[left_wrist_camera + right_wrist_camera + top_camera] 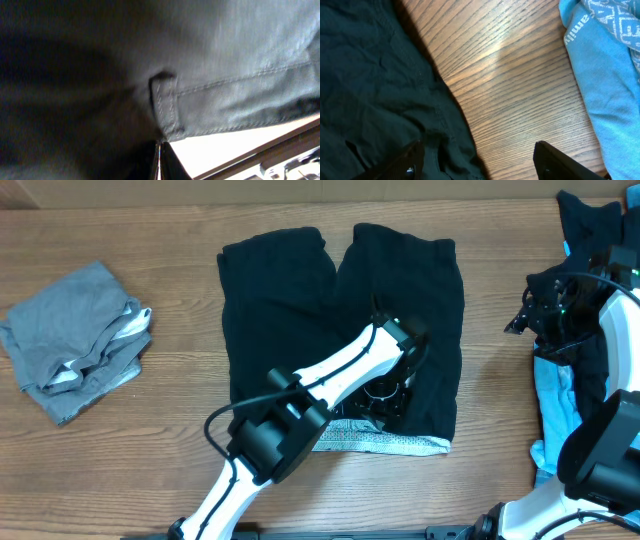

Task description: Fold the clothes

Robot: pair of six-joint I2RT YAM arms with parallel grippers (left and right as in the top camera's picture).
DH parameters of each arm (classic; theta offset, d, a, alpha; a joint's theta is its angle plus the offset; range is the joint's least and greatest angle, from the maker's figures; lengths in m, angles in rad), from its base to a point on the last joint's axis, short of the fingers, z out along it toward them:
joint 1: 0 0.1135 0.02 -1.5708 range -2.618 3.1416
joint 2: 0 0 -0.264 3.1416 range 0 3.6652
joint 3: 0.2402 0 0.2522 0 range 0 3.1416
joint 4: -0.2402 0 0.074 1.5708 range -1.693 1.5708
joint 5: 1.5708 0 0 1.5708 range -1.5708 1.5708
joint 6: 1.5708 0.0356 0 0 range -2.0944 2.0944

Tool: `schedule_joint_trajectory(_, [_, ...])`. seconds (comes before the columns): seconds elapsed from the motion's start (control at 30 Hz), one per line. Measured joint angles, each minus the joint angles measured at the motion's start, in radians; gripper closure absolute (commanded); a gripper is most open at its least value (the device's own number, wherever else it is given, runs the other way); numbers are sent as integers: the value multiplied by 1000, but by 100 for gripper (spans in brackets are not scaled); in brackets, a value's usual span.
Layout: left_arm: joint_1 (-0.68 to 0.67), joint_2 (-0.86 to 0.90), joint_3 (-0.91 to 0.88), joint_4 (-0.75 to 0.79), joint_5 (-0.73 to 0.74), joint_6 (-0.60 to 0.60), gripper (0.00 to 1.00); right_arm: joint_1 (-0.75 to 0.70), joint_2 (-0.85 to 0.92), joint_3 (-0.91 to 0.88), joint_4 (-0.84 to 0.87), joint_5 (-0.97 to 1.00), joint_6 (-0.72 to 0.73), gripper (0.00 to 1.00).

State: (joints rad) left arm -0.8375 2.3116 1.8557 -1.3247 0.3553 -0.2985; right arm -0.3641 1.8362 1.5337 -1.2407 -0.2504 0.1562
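The left arm (340,370) is showing white link shells with a black stripe along the top, black joint housings and a black cable (213,430) looping out beside the elbow. The left hand (385,393) is appearing all black, its fingers (169,164) dark and glossy. The right arm (622,320) is showing matching white and black shells, with black cables bunching at the wrist. The right hand (479,152) is presenting matte black fingers (405,162), one carrying a small screw (410,170).

Partial white letters, seemingly "amil", on the blue garment (600,75).
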Motion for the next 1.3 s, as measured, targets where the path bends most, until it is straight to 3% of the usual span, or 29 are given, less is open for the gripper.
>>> schedule_joint_trajectory(0.1, [5,-167,-4,-20,-133,-91,86,0,0,0,0,0,0,25])
schedule_joint_trajectory(0.2, [68,-351,-3,-121,-283,-218,66,0,0,0,0,4,-1,25])
schedule_joint_trajectory(0.27, [97,-398,-5,-148,-336,-251,62,0,0,0,0,4,-1,25])
schedule_joint_trajectory(0.3, [108,-443,-35,-162,-381,-280,59,0,0,0,0,4,0,25])
schedule_joint_trajectory(0.37, [112,-534,-141,-135,-422,-314,43,0,0,0,2,5,0,25])
schedule_joint_trajectory(0.4, [115,-577,-201,-134,-440,-327,41,0,0,0,0,5,-1,25])
schedule_joint_trajectory(0.47, [160,-704,-399,-29,-450,-360,31,0,0,0,1,7,0,25])
schedule_joint_trajectory(0.6, [350,-859,-730,148,-385,-380,27,0,0,1,-1,7,0,25])
schedule_joint_trajectory(0.77, [571,-856,-948,346,-278,-365,25,0,0,1,-5,8,-1,24])
schedule_joint_trajectory(0.87, [637,-856,-1021,377,-228,-350,22,0,0,1,-7,7,0,25])
schedule_joint_trajectory(0.9, [644,-857,-1047,402,-217,-348,23,0,0,1,-7,7,0,25])
schedule_joint_trajectory(0.93, [649,-856,-1081,439,-204,-346,31,0,0,1,-7,7,0,25])
schedule_joint_trajectory(0.97, [649,-856,-1104,466,-186,-338,51,0,0,1,-7,7,0,25])
schedule_joint_trajectory(1.0, [649,-856,-1111,474,-174,-330,80,0,0,1,-8,8,0,25])
schedule_joint_trajectory(1.03, [649,-856,-1114,477,-163,-323,93,0,0,1,-8,7,0,24])
schedule_joint_trajectory(1.17, [662,-856,-1115,480,-191,-314,96,0,0,1,-9,8,0,25])
schedule_joint_trajectory(1.27, [795,-854,-1079,508,-292,-274,96,0,0,1,-11,7,0,25])
schedule_joint_trajectory(1.3, [894,-851,-1008,558,-325,-245,95,0,0,1,-13,7,0,25])
